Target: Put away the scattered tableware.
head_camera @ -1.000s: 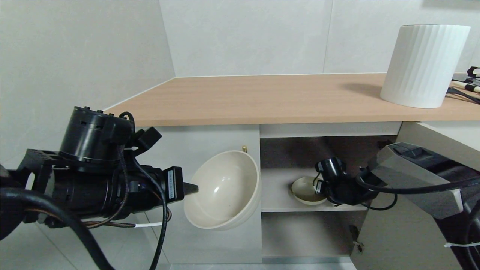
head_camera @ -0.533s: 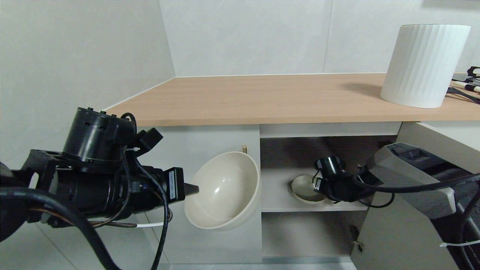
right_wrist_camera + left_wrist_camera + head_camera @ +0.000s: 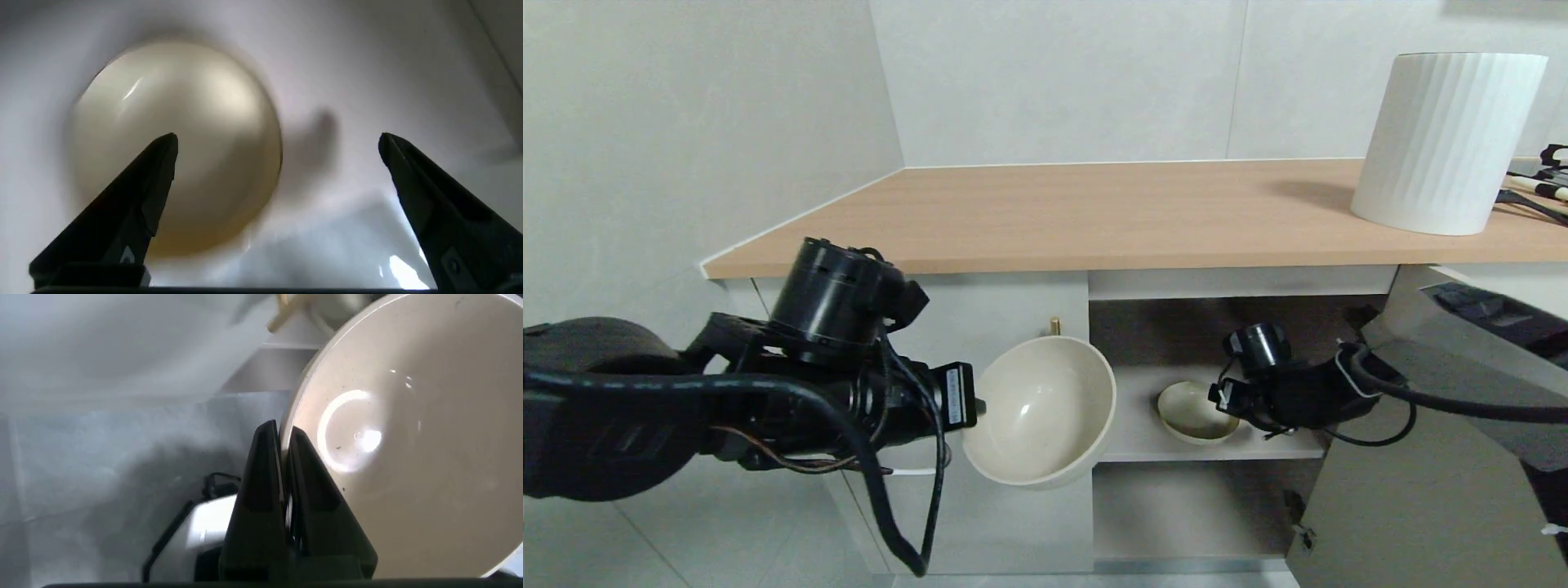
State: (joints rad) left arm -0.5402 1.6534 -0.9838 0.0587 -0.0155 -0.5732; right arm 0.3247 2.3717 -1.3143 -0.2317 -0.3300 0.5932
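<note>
Large cream bowl (image 3: 1045, 412) hangs tilted on its side before the cabinet door (image 3: 1005, 302), its rim clamped in the left hand (image 3: 280, 441). Small bowl (image 3: 1194, 411) sits on the cabinet shelf (image 3: 1135, 429); the right hand (image 3: 278, 151), fingers apart, hovers just beside it.

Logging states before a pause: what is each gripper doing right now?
Left gripper: closed on the rim of the large bowl.
Right gripper: open, empty, near the small bowl.
</note>
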